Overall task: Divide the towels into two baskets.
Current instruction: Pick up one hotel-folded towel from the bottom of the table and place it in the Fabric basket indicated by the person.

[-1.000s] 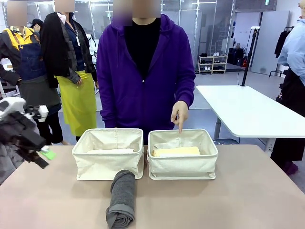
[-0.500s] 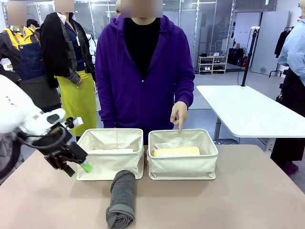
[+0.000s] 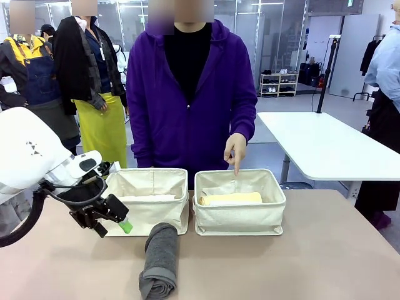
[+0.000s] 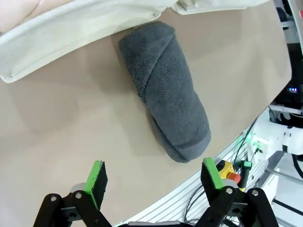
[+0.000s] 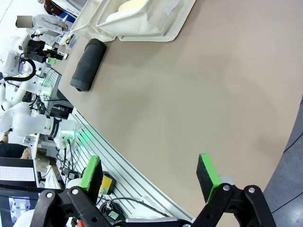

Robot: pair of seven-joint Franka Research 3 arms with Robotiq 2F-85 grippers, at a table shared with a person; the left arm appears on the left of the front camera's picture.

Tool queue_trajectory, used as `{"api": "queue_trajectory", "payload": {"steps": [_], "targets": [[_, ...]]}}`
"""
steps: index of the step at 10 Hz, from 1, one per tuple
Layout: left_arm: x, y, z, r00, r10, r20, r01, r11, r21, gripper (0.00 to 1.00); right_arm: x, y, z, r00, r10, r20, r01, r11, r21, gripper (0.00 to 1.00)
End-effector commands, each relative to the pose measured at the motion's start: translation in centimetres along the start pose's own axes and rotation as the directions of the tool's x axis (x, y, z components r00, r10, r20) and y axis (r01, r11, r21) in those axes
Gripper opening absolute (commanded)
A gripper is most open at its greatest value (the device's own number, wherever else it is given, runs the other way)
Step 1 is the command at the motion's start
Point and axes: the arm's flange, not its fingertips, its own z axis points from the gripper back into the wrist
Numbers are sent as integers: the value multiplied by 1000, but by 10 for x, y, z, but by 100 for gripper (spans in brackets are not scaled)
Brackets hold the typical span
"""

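So the left pincer (image 3: 115, 220) has come a long way in from the picture's left edge: a second ago it hung well out beside the left basket (image 3: 142, 209), and now it sits low in front of that basket's near left corner, just up and left of the dark grey towel (image 3: 160, 259). Its green pads are spread wide apart with nothing between them, same as before; in the left wrist view the grey towel (image 4: 165, 110) lies ahead of the open fingers, its far end right by the basket's fabric wall. The grey towel hasn't budged, it's flat on the table (image 3: 300, 262) in front of the right half of the left basket, lengthwise toward the camera. The right basket (image 3: 239, 212) has the pale yellow towel (image 3: 230, 199) lying across it, and the left basket shows something white inside, can't tell exactly what. The person's hand (image 3: 235, 150) is where it was, index finger pointing down at the far rim of the right basket. The right pincer (image 5: 149, 177) hangs open and empty too, over bare table well away from the grey towel.
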Motion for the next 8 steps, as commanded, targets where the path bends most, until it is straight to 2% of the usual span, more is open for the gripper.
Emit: {"api": "queue_trajectory", "payload": {"steps": [1, 3, 5, 6, 8], "targets": [[-3, 1, 6, 1000, -16, -5, 16, 1000, -7, 100, 0, 4, 2, 1000, -11, 14, 10, 1000, 10, 100], [0, 3, 3, 1000, 5, 5, -5, 1000, -3, 100, 0, 4, 2, 1000, -11, 14, 10, 1000, 10, 100], [12, -2, -21, 999, 53, 1, -53, 997, 55, 100, 0, 4, 2, 1000, -11, 14, 10, 1000, 10, 100], [19, -11, -31, 999, 47, -2, -47, 998, 30, 100, 0, 4, 2, 1000, -11, 14, 10, 1000, 10, 100], [31, -19, -50, 996, 94, -10, -93, 994, 51, 100, 0, 4, 2, 1000, -11, 14, 10, 1000, 10, 100]]}}
